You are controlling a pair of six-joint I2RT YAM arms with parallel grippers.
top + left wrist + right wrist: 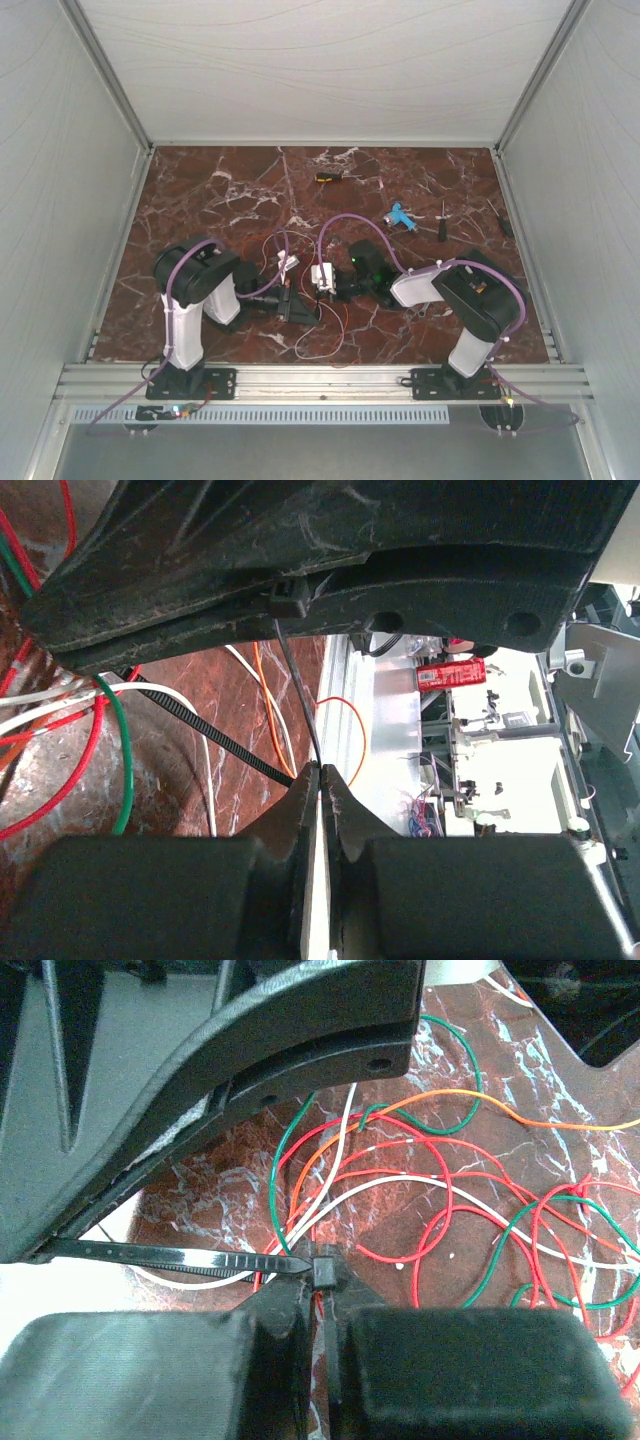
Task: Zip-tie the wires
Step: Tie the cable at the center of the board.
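The wires [318, 338] lie in loose red, white, orange and green loops between the arms, and show in the right wrist view [450, 1190] and left wrist view [105, 695]. The zip tie [200, 1258] is a black ribbed strip. My right gripper [322, 1280] is shut on its square head [326, 1265], with a red strand in the jaws. My left gripper [322, 770] is shut on the strap [210, 730]. The strap's pointed tip touches the head's side; whether it is inside I cannot tell. Both grippers, left [298, 303] and right [332, 285], meet at the table's front middle.
On the dark marble table [200, 200] lie a black-and-yellow tool [328, 177], a blue tool [401, 216] and two screwdrivers [441, 220] [500, 218] at the back right. White walls close in the left, right and back.
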